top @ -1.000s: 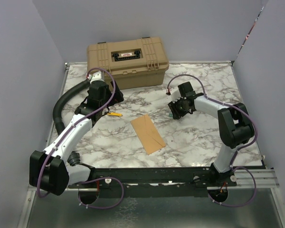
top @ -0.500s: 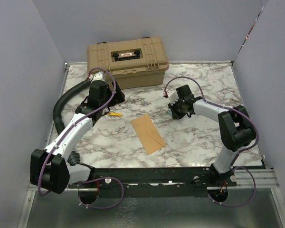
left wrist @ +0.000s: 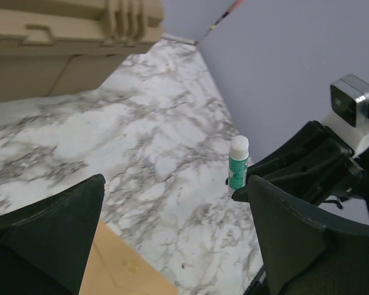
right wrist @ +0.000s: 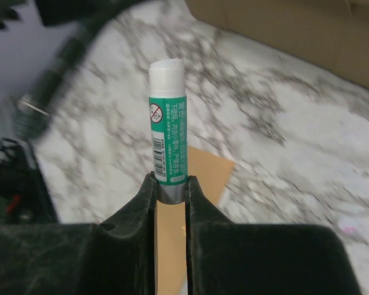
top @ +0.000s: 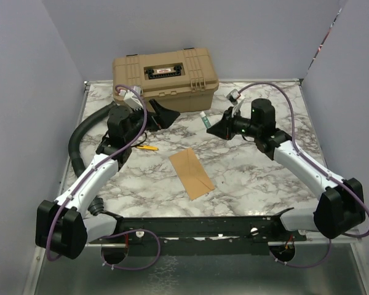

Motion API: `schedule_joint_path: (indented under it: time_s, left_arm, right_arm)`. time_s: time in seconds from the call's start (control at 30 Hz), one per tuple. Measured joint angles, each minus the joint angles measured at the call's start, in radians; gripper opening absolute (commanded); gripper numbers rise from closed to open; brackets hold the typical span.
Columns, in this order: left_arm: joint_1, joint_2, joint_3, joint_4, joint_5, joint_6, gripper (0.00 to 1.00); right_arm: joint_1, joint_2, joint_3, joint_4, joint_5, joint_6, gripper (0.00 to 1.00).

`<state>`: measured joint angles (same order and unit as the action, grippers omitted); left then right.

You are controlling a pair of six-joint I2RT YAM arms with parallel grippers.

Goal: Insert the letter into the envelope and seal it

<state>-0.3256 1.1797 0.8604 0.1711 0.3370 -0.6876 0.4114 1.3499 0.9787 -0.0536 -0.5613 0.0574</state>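
Observation:
The kraft-brown envelope [top: 191, 173] lies flat on the marble table near the middle, and its corner shows in the left wrist view [left wrist: 120, 270]. The letter is hidden. My right gripper [top: 212, 128] is off the table beyond the envelope, shut on the base of a green glue stick [top: 203, 118] with a white cap. In the right wrist view the glue stick [right wrist: 168, 129] stands up from the right gripper [right wrist: 170, 184], with the envelope [right wrist: 203, 169] below it. My left gripper [top: 163, 115] is open and raised, facing the glue stick [left wrist: 238, 163]. Nothing is in the left gripper [left wrist: 175, 184].
A big tan plastic case [top: 166, 77] stands at the back of the table, close behind the left gripper. A small yellow object [top: 147, 147] lies left of the envelope. A black hose [top: 86, 132] curves along the left arm. Grey walls enclose the table on three sides.
The right gripper has shut on the glue stick and lifted it up and back as the arm stretched out. The left gripper has risen and turned toward the right arm.

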Motion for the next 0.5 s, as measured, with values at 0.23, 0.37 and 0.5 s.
schedule_joint_path:
  time_s: [0.23, 0.37, 0.5]
  left_arm:
    - [-0.084, -0.008, -0.004, 0.307, 0.133, -0.126, 0.99]
    - [-0.158, 0.022, 0.001, 0.435, 0.175, -0.169, 0.86]
    - [-0.188, 0.066, 0.002, 0.505, 0.185, -0.217, 0.69]
  right_arm:
    - [0.002, -0.031, -0.002, 0.339, -0.203, 0.441, 0.01]
    - [0.002, -0.023, -0.002, 0.509, -0.278, 0.643, 0.01]
    - [0.002, -0.005, -0.002, 0.634, -0.336, 0.785, 0.01]
